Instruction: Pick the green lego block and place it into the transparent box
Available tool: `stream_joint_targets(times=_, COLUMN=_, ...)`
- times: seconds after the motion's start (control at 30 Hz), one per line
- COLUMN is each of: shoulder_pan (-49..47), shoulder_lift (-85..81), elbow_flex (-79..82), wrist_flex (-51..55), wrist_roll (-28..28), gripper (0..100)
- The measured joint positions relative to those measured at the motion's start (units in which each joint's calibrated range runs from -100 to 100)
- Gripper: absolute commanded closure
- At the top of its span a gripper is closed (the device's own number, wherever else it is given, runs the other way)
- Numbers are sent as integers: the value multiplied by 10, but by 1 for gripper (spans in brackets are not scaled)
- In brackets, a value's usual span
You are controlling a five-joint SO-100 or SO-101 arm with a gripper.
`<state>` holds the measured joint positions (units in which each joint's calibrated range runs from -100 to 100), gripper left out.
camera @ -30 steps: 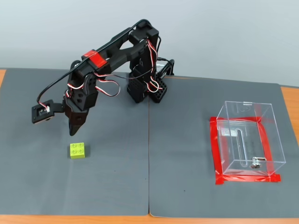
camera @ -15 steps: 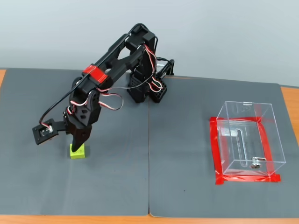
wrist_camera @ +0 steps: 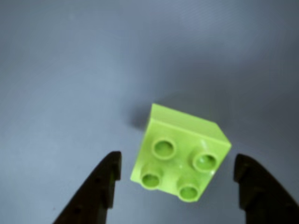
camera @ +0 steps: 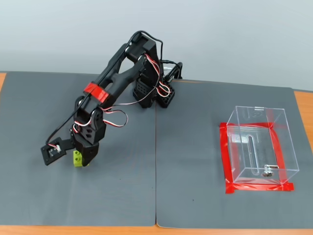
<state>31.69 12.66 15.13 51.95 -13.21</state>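
In the wrist view, the small lime-green square plastic lego block (wrist_camera: 181, 154) with four round studs on top lies on the dark grey mat (wrist_camera: 70, 70). It sits turned, so that one corner points to the lower side of the picture. The black two-finger gripper (wrist_camera: 176, 175) is spread wide: one dark finger (wrist_camera: 100, 186) stands at the left of the block and the other at the right, and grey mat shows between each finger and the block. So the fingers do not touch the block, and nothing is held.

In the fixed view, the black robot arm (camera: 117, 78) with white and red cables and a strip of red tape leans from its base at the back of the table down toward the left front. The gripper (camera: 80, 157) is low over the mat, and only a small part of the green block (camera: 77, 156) shows beside it; the rest is hidden behind the black gripper body, so from this side it is hard to tell how the fingers stand around it.

The clear plastic rectangular box (camera: 259, 144) with thin see-through walls stands on the right part of the mat, well apart from the block. Red tape (camera: 259, 187) runs around its foot, and a small metal piece (camera: 267, 171) lies at its base.
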Motion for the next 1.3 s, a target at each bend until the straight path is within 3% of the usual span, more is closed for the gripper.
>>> stream_joint_targets(times=0.57, shoulder_pan=10, shoulder_lift=23, elbow_flex=0, wrist_flex=-26, wrist_roll=1, gripper=73)
stream_joint_targets(times=0.83, shoulder_pan=18, shoulder_lift=23, elbow_flex=0, wrist_flex=-26, wrist_roll=6, gripper=97)
stream_joint_targets(times=1.3, shoulder_pan=18, shoulder_lift=8, elbow_flex=0, wrist_flex=-25, wrist_roll=6, gripper=98)
